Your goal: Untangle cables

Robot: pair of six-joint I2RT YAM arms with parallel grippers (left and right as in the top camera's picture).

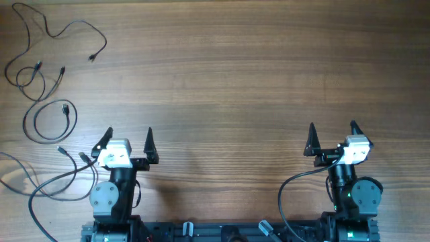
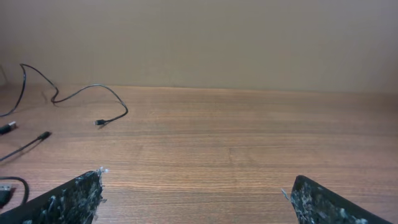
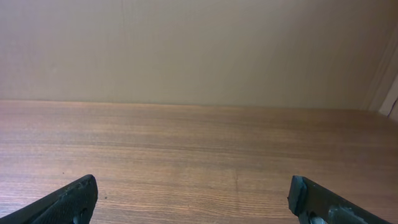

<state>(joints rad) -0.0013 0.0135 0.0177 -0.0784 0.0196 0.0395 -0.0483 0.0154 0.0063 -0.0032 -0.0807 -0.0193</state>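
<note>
Several thin black cables (image 1: 50, 74) lie in loose loops at the far left of the wooden table, with small plugs at their ends. One loop (image 1: 50, 121) sits ahead and to the left of my left gripper, and more cable (image 1: 50, 181) lies beside the left arm base. In the left wrist view one cable (image 2: 87, 93) curls at the far left. My left gripper (image 1: 129, 136) is open and empty, to the right of the cables. My right gripper (image 1: 332, 130) is open and empty, far from them; no cable shows in the right wrist view.
The wooden table (image 1: 235, 81) stretches between and ahead of both arms. A thicker black arm cable (image 1: 289, 191) loops beside the right arm base. A beige wall (image 3: 199, 50) stands behind the table's far edge.
</note>
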